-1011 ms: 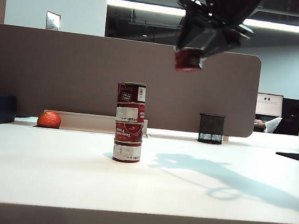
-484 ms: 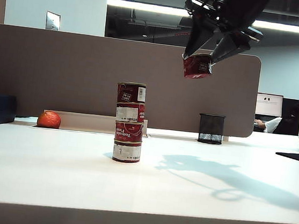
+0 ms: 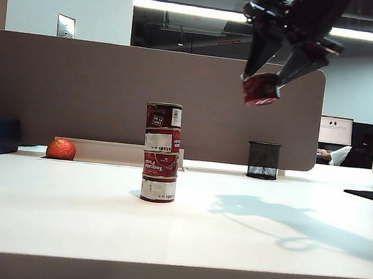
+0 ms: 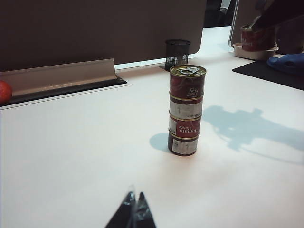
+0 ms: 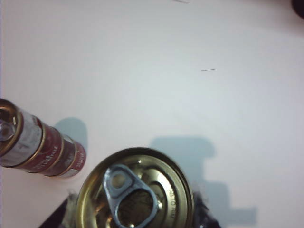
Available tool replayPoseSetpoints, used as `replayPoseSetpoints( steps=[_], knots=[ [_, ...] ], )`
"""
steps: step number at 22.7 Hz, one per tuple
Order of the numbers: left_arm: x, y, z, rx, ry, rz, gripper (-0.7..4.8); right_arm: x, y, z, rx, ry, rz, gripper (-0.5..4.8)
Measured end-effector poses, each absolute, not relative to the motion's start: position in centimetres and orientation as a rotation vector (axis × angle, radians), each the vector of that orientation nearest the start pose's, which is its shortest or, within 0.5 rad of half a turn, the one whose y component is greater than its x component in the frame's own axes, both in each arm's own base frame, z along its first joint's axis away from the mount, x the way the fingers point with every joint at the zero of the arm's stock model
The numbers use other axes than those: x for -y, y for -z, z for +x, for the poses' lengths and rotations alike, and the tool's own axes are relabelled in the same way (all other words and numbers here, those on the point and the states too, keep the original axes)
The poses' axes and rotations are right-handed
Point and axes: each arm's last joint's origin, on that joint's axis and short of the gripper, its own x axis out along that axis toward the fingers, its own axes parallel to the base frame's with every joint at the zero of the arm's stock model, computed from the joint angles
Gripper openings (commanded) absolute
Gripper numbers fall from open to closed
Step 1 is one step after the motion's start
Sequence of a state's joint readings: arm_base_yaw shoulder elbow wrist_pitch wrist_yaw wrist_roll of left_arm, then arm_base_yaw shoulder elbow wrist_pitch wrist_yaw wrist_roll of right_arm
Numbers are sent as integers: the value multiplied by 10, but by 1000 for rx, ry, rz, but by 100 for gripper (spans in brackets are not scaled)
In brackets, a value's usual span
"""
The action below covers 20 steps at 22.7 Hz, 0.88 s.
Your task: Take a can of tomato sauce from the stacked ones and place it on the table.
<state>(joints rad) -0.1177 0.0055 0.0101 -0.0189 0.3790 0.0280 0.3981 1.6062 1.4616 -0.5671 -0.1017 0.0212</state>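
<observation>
White table (image 3: 63, 220) smooth and glossy, pale front edge nearest the camera; arm shadow on it at 4 o'clock of the stack of cans (image 3: 161, 152), four tins high, upright, mid-table. Left gripper (image 4: 134, 213) low over the near table, fingertips pressed together, holding nothing. Right gripper (image 3: 272, 80) high in the air at 2 o'clock of the stack, clenched on the can of tomato sauce (image 3: 260, 89), tilted, well clear of the surface; pull-tab lid (image 5: 135, 190) shows at the bottom middle of the right wrist view. Farther back: orange (image 3: 61, 149) at 10 o'clock, black mesh cup (image 3: 263, 160) at 2 o'clock, brown partition (image 3: 78, 87), ceiling light strip (image 3: 181, 9) beyond.
</observation>
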Motion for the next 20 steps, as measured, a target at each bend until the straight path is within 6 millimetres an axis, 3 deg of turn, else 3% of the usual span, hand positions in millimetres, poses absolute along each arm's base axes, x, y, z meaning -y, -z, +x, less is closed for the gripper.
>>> replayPoseSetpoints(
  steps=[7, 15, 20],
  knots=[
    [22, -165, 93, -7, 497, 26, -6, -121, -337, 320, -724, -416, -75, 152],
    [22, -165, 93, -7, 496, 26, -6, -103, -352, 298, -678, -390, -56, 147],
    [22, -165, 93, -7, 496, 26, -6, -94, -342, 280, -658, -378, -38, 147]
  ],
)
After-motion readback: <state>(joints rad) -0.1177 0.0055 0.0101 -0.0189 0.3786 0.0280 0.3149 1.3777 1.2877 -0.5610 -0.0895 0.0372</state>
